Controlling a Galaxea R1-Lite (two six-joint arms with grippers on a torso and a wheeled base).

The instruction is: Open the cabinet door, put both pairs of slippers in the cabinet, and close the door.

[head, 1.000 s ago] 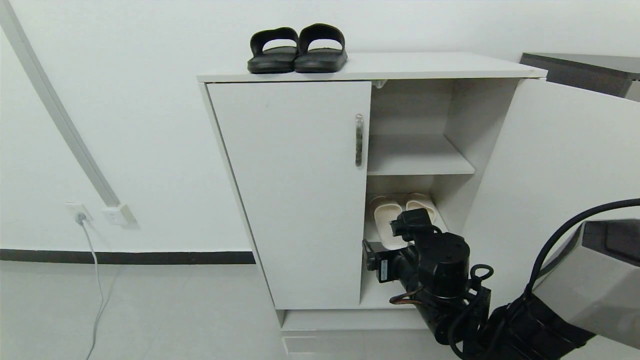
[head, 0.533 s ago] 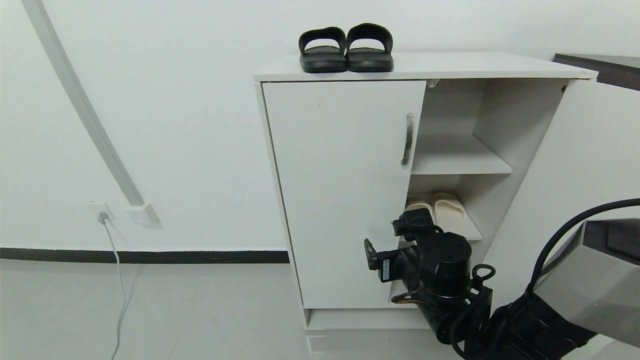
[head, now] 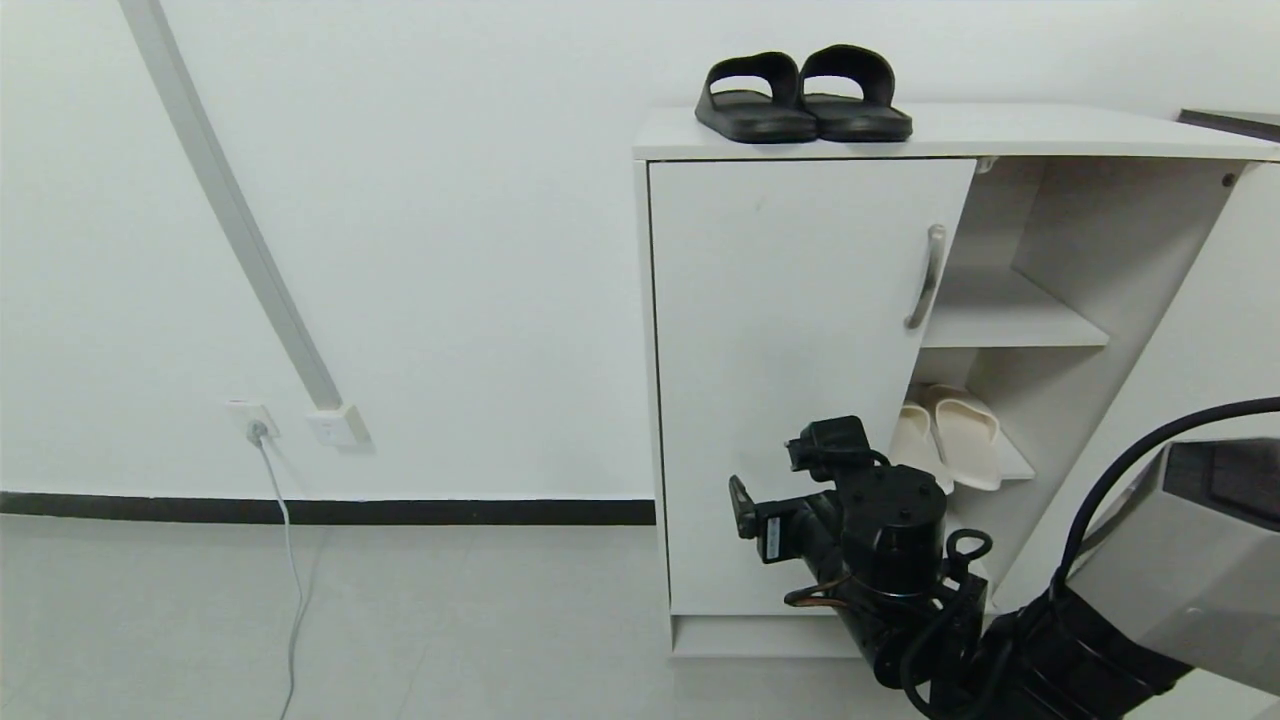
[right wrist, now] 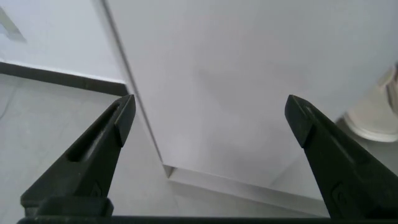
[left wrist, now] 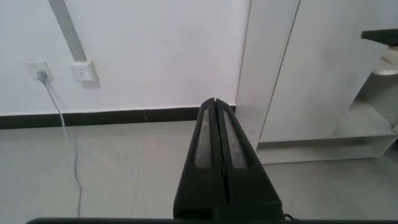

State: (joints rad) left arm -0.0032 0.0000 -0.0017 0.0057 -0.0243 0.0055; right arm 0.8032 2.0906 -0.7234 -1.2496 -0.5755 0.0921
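While the cabinet [head: 1000, 135] sits at 3 o'clock in the head view w/ its R door [head: 1200, 340] swung open and its L door [head: 800, 380] shut, the black slippers [head: 805, 100] rest side by side on its top at approx 1 o'clock. Their long axes run front-to-back, straps toward the wall at 12, heels toward the front edge. The cream slippers [head: 950, 440] lie on the lower shelf [head: 1015, 465] inside, at 4 o'clock, also front-to-back; can't tell which end is toe. R gripper [right wrist: 210, 102] hangs low in front of the L door, fingers [right wrist: 93, 149] spread wide, holding nothing. L gripper [left wrist: 215, 109] points at the wall's foot beside the cabinet, fingers [left wrist: 208, 143] pressed together, empty. Wall socket [head: 250, 415] w/ cable [head: 290, 560] at 8 o'clock.
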